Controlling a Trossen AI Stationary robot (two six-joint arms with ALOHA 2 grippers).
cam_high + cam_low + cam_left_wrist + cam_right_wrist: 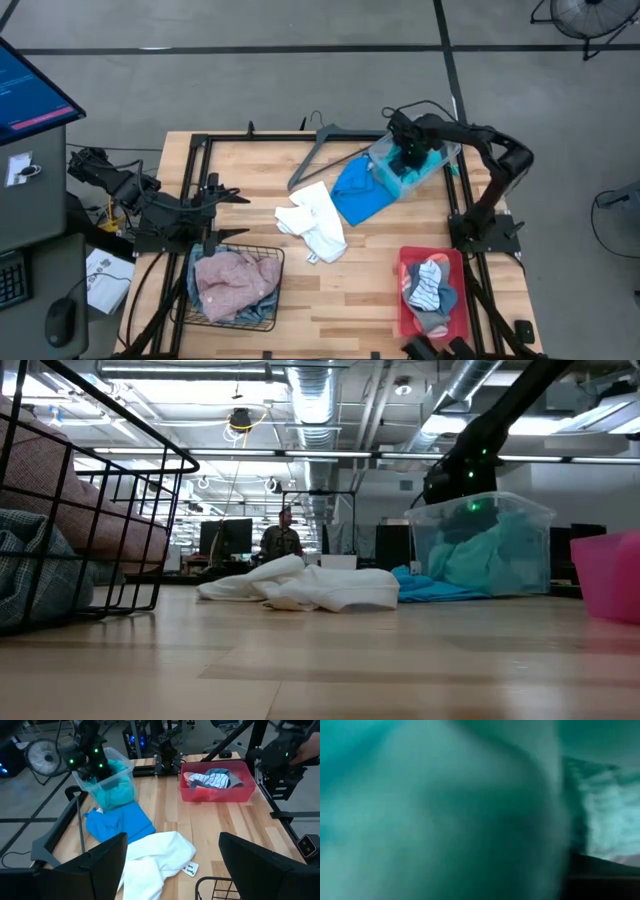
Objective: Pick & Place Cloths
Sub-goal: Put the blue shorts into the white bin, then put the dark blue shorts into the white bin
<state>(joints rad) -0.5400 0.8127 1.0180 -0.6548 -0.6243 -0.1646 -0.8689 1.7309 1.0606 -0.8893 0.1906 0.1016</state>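
My right gripper (408,158) reaches down into a clear plastic bin (436,166) at the table's far right. The bin holds teal cloth (480,555), which fills the right wrist view. A bright turquoise-blue cloth (358,192) lies spread on the table against the bin's near-left side. A crumpled white cloth (315,222) lies at the table's middle. Dusty pink cloth (235,280) and blue denim (196,272) fill a black wire basket (268,318). Striped and grey-blue socks (430,285) lie in a pink bin (404,305). My left gripper (238,214) waits open at the left edge, above the basket's far side.
A grey clothes hanger (320,150) lies on the far side of the table, left of the clear bin. Black frame rails run along the table's left, right and far edges. Bare wood shows between the basket and the pink bin. A person stands far behind the table.
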